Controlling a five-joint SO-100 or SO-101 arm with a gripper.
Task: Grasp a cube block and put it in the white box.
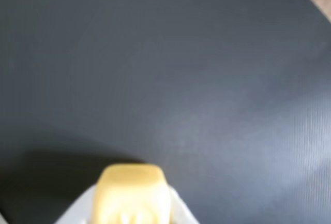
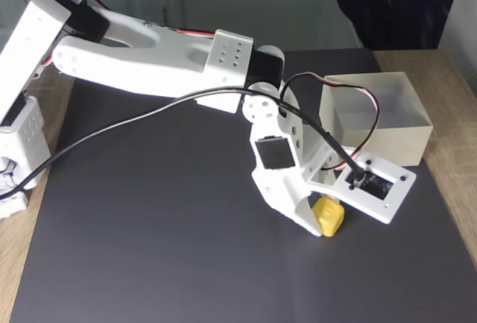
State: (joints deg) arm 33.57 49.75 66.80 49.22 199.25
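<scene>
The small bright yellow plastic-looking cube with rounded edges (image 2: 328,216) is seen between the white printed jaws of the gripper (image 2: 322,218), low over the dark grey mat (image 2: 149,248) that covers the wooden bench (image 2: 447,189); whether it has left the mat cannot be told. In the wrist view the cube (image 1: 132,193) is framed on both sides by pale jaw surfaces, so the jaws are judged closed around it, open only to the cube's width. The cube is judged light, stiff and fairly smooth, so slipping is the likelier risk, not crushing. Two opposite flat faces are the places to be gripped, away from the rounded corners, where the cube could twist out. The square open-topped white box with thin walls (image 2: 406,144) stands just beyond the gripper, apart from the cube, and is judged light enough to be pushed aside if bumped.
</scene>
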